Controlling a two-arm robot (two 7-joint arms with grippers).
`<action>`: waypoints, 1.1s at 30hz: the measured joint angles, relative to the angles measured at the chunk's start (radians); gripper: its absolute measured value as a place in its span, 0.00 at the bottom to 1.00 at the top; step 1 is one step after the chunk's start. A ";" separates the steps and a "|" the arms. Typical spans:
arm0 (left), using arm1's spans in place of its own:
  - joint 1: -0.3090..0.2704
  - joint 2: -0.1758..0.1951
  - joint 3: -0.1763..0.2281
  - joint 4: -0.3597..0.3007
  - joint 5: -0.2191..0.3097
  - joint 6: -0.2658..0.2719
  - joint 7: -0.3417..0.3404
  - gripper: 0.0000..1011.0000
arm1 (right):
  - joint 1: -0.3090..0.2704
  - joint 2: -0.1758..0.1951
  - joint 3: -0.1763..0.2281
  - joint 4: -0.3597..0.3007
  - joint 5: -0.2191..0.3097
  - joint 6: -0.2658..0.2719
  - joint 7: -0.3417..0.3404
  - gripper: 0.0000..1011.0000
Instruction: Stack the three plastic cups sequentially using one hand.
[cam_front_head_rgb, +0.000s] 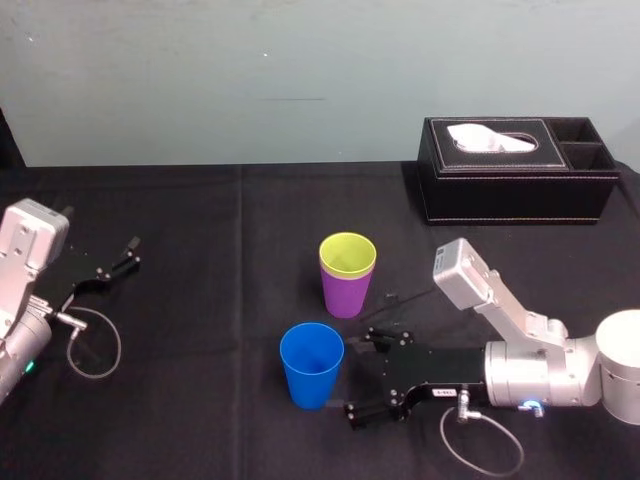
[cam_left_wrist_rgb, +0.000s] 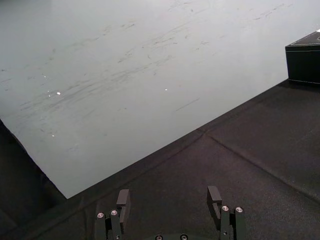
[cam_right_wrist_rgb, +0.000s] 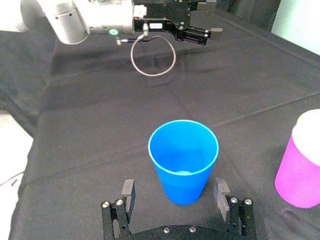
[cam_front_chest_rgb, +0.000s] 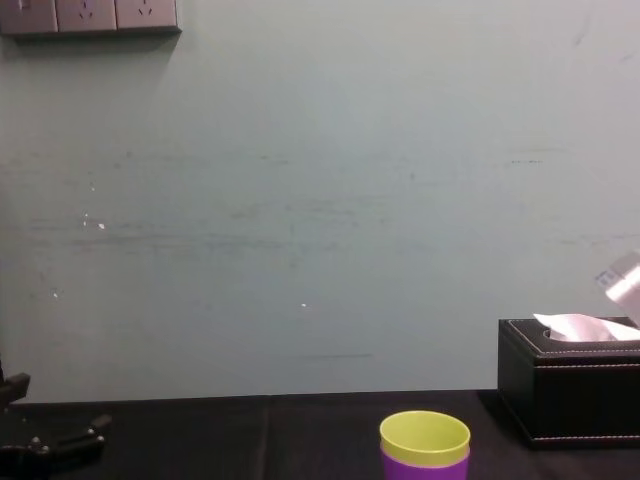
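Nearest, the blue cup (cam_front_head_rgb: 311, 365) stands upright and alone on the black tablecloth (cam_front_head_rgb: 200, 420), with the right gripper (cam_front_head_rgb: 362, 375) just beside it, jaws spread wide and grasping nothing (the cup sits in the gap ahead of them). Just beyond the blue cup the yellow-green cup (cam_front_head_rgb: 347, 254) sits nested in the purple cup (cam_front_head_rgb: 346, 292), so I judge one stacking done and the blue one left. The left gripper (cam_front_head_rgb: 128, 255), also released, is parked well off to the blue cup's left.

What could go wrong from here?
The open right gripper sits close beside the blue cup; a finger could nudge and tip it before closing. The purple cup, holding the yellow-green cup, stands nearby and might get knocked on the carry. The left gripper is parked far left.
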 joint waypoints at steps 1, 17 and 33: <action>0.000 0.000 0.000 0.000 0.000 0.000 0.000 1.00 | 0.003 -0.002 -0.002 0.002 0.000 0.001 0.000 0.99; 0.000 0.000 0.000 0.000 0.000 0.000 0.000 1.00 | 0.049 -0.044 -0.031 0.034 -0.029 0.002 -0.018 0.99; 0.000 0.000 0.000 0.000 0.000 0.000 0.000 1.00 | 0.083 -0.082 -0.047 0.059 -0.059 0.006 -0.031 0.99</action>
